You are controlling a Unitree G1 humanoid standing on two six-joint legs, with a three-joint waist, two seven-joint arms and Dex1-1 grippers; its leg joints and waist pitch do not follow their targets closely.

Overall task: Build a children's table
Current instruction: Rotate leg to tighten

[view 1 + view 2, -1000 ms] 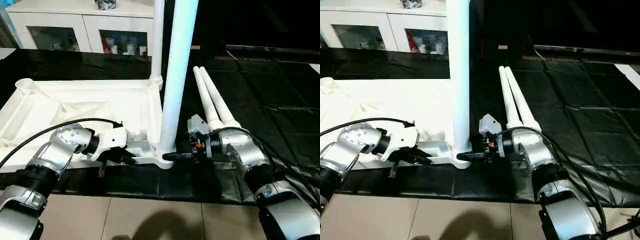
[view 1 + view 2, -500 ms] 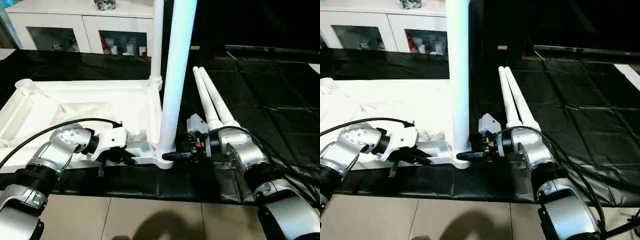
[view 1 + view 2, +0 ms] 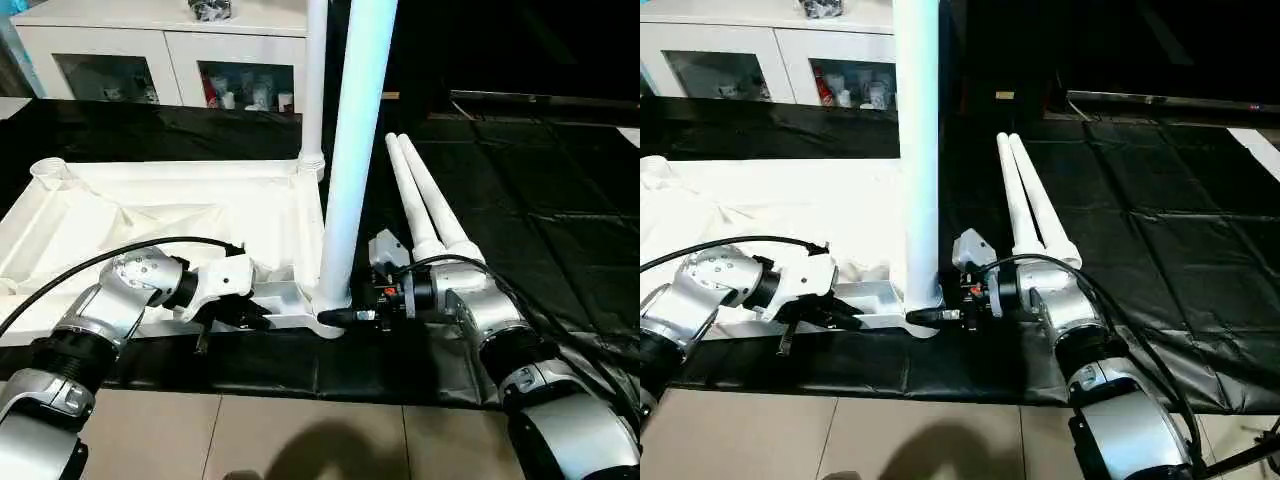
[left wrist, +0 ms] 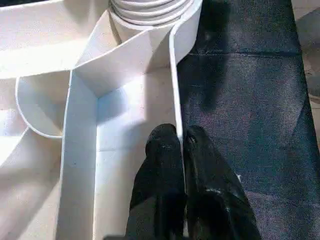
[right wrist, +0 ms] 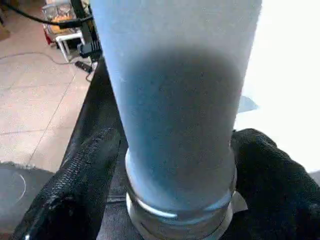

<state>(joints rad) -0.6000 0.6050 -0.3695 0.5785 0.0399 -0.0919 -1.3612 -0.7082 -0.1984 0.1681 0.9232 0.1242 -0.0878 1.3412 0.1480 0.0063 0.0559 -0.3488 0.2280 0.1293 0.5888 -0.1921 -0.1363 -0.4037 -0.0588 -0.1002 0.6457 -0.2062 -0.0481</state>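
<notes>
Left gripper [image 4: 181, 150] pinched tabletop rim [image 4: 175, 90], steadying it; right gripper [image 5: 170, 165] straddled near leg [image 3: 345, 180], fingers wide, ungripped.

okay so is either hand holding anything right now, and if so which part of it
The left hand is shut on the near rim wall of the upturned tabletop. The right hand's fingers flank the base of the upright leg without visibly clamping it.

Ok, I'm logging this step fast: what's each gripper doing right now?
Left gripper: shut on the tabletop's edge wall.
Right gripper: fingers spread on either side of the upright leg's base; whether they clamp it cannot be told.
</notes>
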